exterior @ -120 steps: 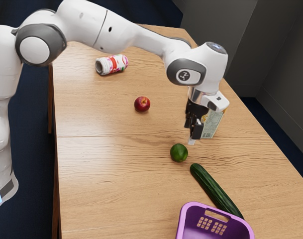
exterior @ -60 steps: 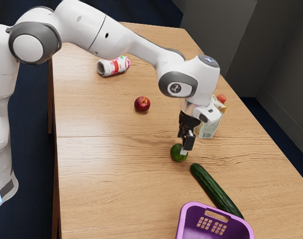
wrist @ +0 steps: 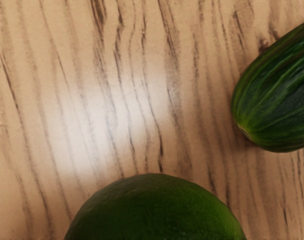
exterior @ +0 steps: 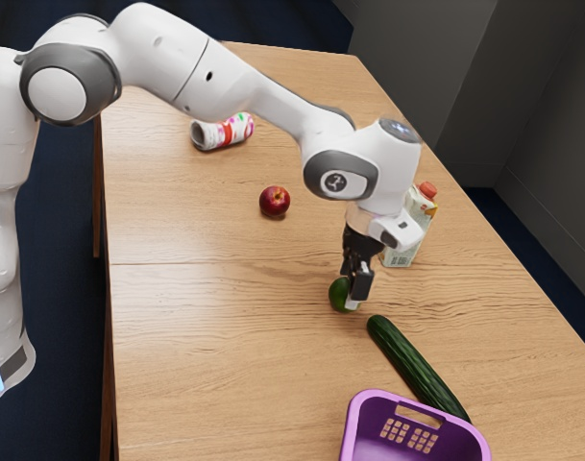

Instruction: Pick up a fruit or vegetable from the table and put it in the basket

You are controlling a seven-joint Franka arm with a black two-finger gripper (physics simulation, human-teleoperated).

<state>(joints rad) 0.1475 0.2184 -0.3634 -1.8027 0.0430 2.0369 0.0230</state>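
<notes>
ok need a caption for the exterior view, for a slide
Robot gripper at a green fruit, cucumber and purple basket nearby

- The cucumber (exterior: 412,363) obstructed: one end lay near the green fruit (exterior: 337,296), the other just beside the basket (exterior: 369,395).
- The carton (exterior: 400,255) stood upright.
- Bare tabletop (exterior: 306,360) offered passage on the cucumber's exterior-view-left side.
- A gap separated fruit and apple (exterior: 275,201).

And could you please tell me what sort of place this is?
Probably an indoor room, perhaps a kitchen: a light-brown wooden table bears a round red apple and a purple plastic basket, with smooth grey walls beyond.
</notes>
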